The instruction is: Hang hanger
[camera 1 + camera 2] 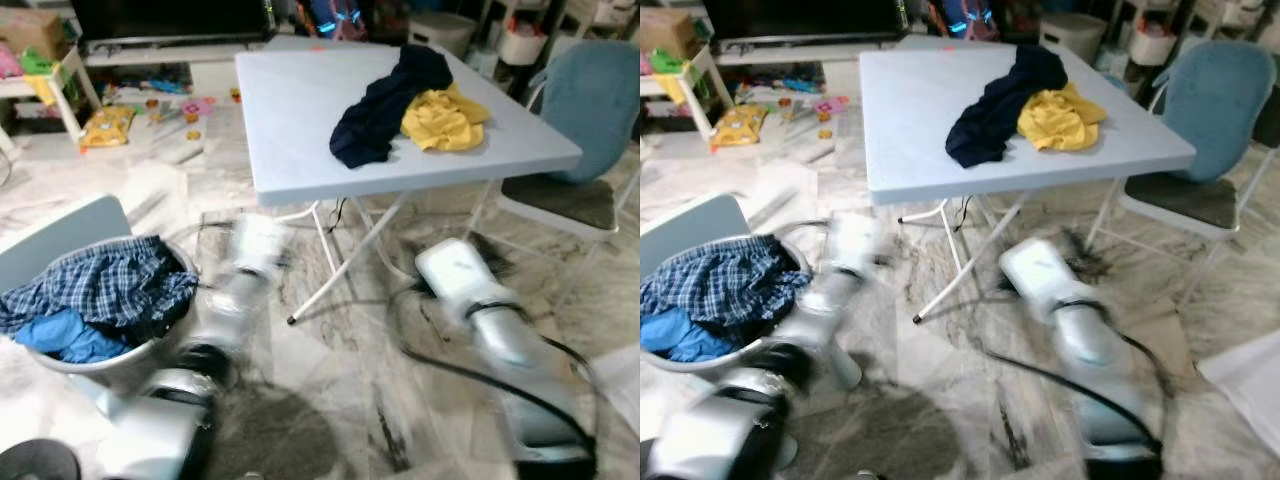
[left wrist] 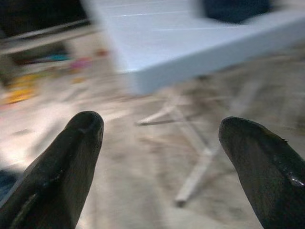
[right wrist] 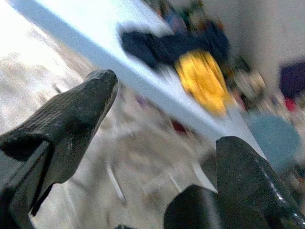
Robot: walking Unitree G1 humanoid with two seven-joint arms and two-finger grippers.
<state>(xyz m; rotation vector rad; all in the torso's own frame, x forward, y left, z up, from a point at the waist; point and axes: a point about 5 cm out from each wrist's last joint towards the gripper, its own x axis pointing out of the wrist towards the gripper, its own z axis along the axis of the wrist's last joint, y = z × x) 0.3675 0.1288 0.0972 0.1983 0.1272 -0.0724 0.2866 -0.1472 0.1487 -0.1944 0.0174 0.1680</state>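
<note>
A pale blue folding table (image 1: 300, 110) stands ahead of me. On it lie a navy garment (image 1: 385, 105) and a yellow garment (image 1: 445, 120), touching each other. My left arm (image 1: 240, 270) and right arm (image 1: 475, 300) reach forward low, in front of the table's near edge, both smeared by motion. In the left wrist view my left gripper (image 2: 161, 125) is open with nothing between its fingers, facing the table's legs. In the right wrist view my right gripper (image 3: 167, 110) is open and holds nothing, with the table and both garments beyond it.
A laundry basket (image 1: 110, 365) with a plaid shirt (image 1: 110, 285) and blue cloth stands at my near left. A blue chair (image 1: 585, 130) stands right of the table. Toys and packets (image 1: 110, 125) litter the far left floor. The marble floor (image 1: 340, 400) lies between me and the table.
</note>
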